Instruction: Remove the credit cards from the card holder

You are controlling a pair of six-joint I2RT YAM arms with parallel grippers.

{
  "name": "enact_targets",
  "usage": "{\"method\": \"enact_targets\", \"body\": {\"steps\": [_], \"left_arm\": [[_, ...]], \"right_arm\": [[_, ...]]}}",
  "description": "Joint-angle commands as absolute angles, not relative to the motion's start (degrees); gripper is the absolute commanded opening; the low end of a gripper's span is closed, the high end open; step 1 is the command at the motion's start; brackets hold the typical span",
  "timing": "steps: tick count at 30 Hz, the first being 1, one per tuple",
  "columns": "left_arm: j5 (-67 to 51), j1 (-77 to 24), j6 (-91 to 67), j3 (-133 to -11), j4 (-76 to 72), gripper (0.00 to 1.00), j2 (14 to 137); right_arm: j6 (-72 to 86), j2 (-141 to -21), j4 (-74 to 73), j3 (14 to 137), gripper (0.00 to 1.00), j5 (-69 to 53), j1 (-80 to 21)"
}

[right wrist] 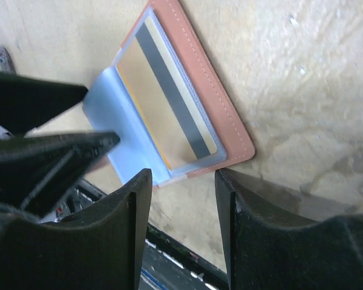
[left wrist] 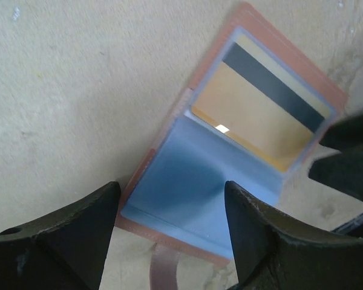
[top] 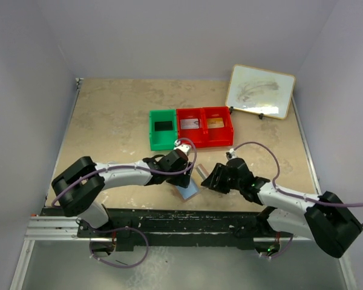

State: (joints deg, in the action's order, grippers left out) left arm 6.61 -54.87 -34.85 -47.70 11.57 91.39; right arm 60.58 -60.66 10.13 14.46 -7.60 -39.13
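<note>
Currently the tan-pink leather bifold card holder (top: 187, 191) lies open at near centre, one gold-yellow plastic card (left wrist: 254, 115) left sleeved. Three cards (top: 189, 124) sit in far red and green plastic bins (top: 206, 143); left gripper (left wrist: 169, 199) and right gripper (right wrist: 183, 181) hover above the holder, jaws apart, empty.

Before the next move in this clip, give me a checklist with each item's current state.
1. Card holder lying open and flat: ok.
2. Gold card visible in the clear pocket, not yet out: ok.
3. Left claw open over the holder's blue half: ok.
4. Right claw open at the holder's edge, empty: ok.
5. Holder pinned against sliding: cannot tell.
6. More cards behind the gold one: cannot tell.
</note>
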Motion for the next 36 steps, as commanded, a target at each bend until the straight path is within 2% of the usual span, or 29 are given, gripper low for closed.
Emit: {"method": "enact_targets", "body": {"steps": [1, 11, 18, 22, 26, 30, 36], "left_arm": [[5.1, -58.6, -41.2, -43.8, 5.1, 0.67, 87.0], [12.7, -70.8, -50.5, -41.6, 0.4, 0.66, 87.1], [15.0, -74.2, -52.4, -43.8, -1.2, 0.66, 88.6], [16.2, -74.8, -52.3, -45.7, -0.3, 0.66, 88.6], [21.9, -75.0, -52.4, -45.5, 4.1, 0.66, 84.9], [27.5, -74.9, -52.9, -43.8, 8.1, 0.67, 79.1], [26.3, -74.8, -49.0, -43.6, 11.0, 0.71, 74.9]], "right_arm": [[56.9, -67.4, 13.7, 18.9, 0.5, -9.4, -38.2], [46.5, -84.3, 13.8, 32.6, 0.48, -12.5, -38.2], [42.4, -90.3, 14.1, 36.6, 0.46, -17.1, -38.8], [40.9, -88.8, 11.0, 37.6, 0.46, -14.7, -39.0], [43.4, -82.3, 6.0, 36.7, 0.52, -9.4, -39.0], [49.0, -76.7, 10.2, 32.8, 0.52, -5.4, -39.0], [54.8, -69.5, 12.8, 28.1, 0.52, -4.7, -39.2]]}}
